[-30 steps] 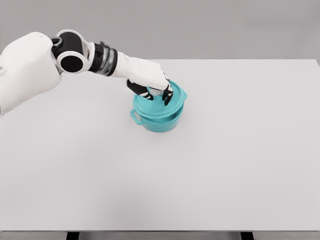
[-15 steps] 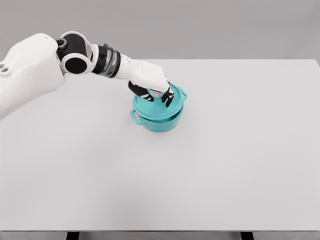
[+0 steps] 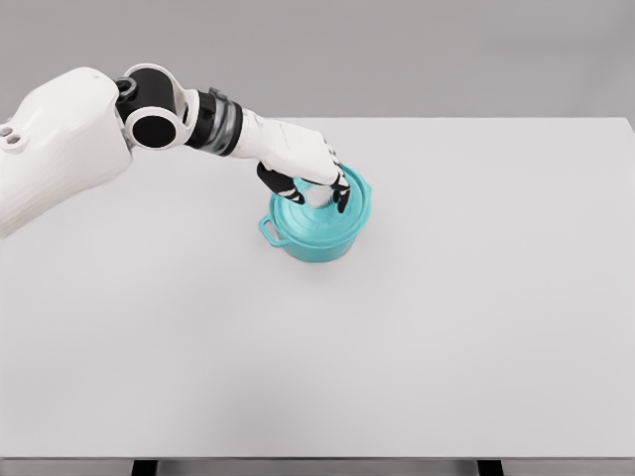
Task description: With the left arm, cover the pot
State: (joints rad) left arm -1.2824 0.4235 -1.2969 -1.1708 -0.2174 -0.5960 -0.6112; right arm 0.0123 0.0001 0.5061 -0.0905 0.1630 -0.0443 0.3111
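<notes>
head view | teal pot (image 3: 316,238) lid (image 3: 327,213) seated level | left hand (image 3: 308,171) fingers curled on lid knob

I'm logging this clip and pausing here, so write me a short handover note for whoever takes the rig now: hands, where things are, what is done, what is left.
Left hand: over the pot, fingers curled on the lid from above.
Right arm: not in view.
Pot: teal, upright on the white table, near the centre toward the far side, one side handle pointing to the front left.
Done: the lid appears to sit level on the pot; I cannot tell whether it is fully seated.
Left: probably release the lid, lift the hand clear, and check that the lid stays put.
</notes>
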